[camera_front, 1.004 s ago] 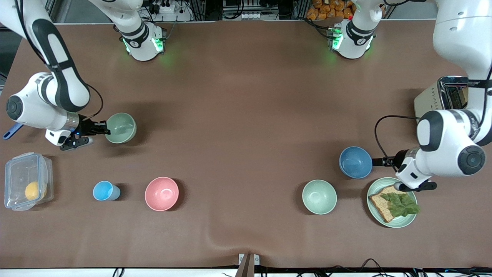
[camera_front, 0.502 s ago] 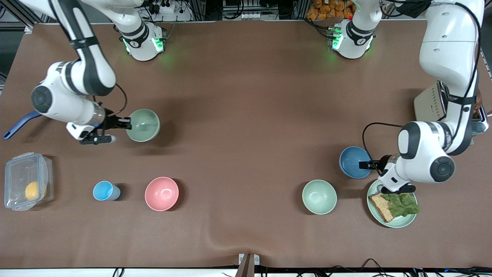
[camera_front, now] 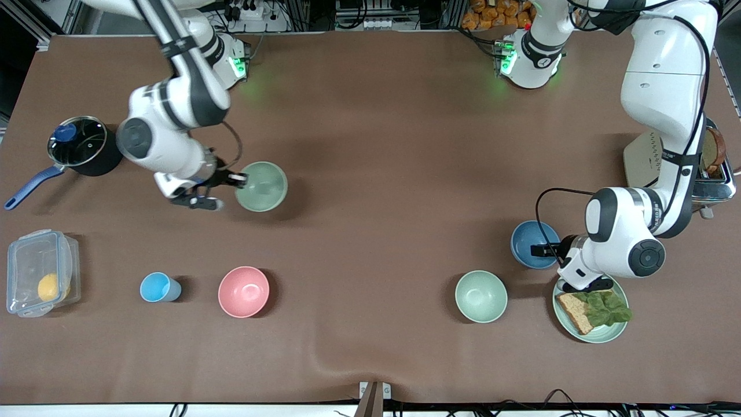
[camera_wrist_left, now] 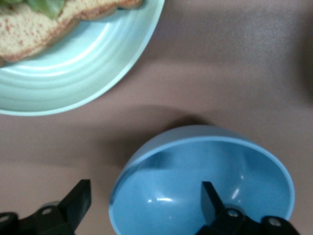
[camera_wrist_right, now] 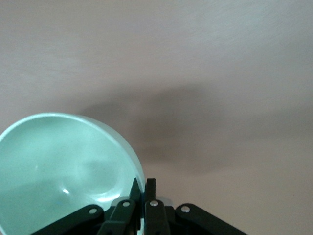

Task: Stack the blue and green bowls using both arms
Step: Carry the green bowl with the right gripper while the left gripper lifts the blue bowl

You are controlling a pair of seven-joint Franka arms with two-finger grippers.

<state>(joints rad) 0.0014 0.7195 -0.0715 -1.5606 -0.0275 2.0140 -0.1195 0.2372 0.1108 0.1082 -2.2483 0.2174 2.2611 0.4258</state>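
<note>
From the front, the right gripper (camera_front: 236,179) is clenched on the rim of a green bowl (camera_front: 261,186), carried above the table at the right arm's end, while the left gripper (camera_front: 541,250) sits at the rim of the blue bowl (camera_front: 534,244), which rests on the table toward the left arm's end, just beside the plate (camera_front: 602,332) of bread and lettuce. Counting bowls: two green, the second green bowl (camera_front: 480,296) standing nearer the camera than the blue one, plus one blue and one pink bowl (camera_front: 244,291); there is also one small blue cup (camera_front: 159,287), one pot (camera_front: 78,145), one clear box (camera_front: 39,272) and one toaster (camera_front: 677,165). In the left wrist view, the left gripper (camera_wrist_left: 146,198) has its fingers spread, one inside the blue bowl (camera_wrist_left: 205,181) and one outside its wall, not yet pinched; the plate (camera_wrist_left: 98,78) lies close by. In the right wrist view, the right gripper (camera_wrist_right: 141,191) pinches the green bowl (camera_wrist_right: 63,166) by its thin rim. These bowls look light, stiff and smooth, so a rim pinch should hold, though a one-sided grip may let a bowl tilt or slip.
</note>
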